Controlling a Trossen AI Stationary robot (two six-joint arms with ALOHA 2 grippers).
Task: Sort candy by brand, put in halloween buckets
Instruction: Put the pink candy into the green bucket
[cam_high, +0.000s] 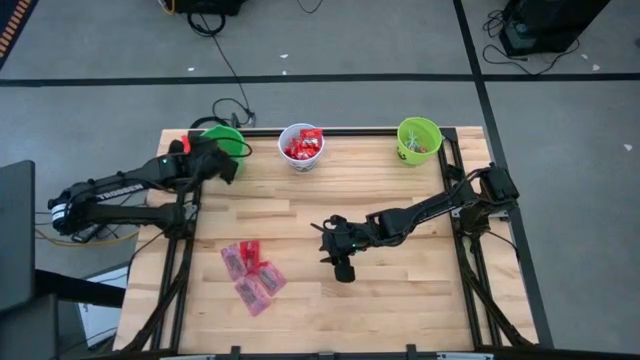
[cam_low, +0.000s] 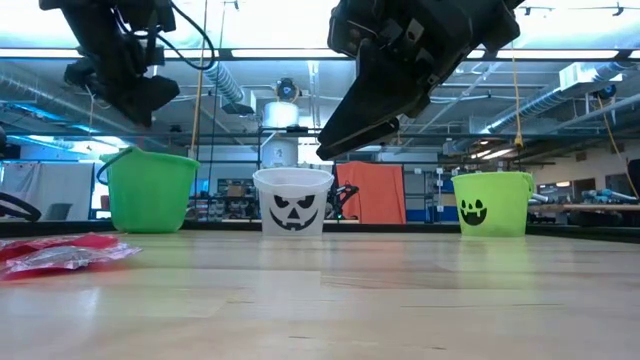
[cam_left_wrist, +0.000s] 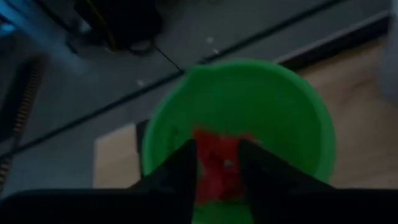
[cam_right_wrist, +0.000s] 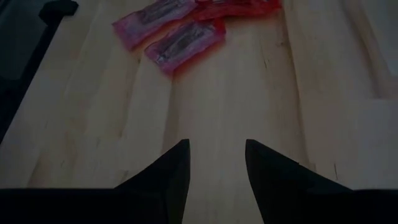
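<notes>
Packets (cam_high: 252, 275) lie near right gripper (cam_high: 343, 268), table (cam_high: 400, 290) between bare.

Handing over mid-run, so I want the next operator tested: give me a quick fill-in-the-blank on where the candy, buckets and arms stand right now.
1. The left gripper is opening above the ____ bucket at the table's back-left corner.
2. The white bucket holds ____ candy.
3. The right gripper has nothing between its fingers, which are ____.
4. The pinkish-red packets lie on the ____.

Missing words: green; red; open; table
</notes>
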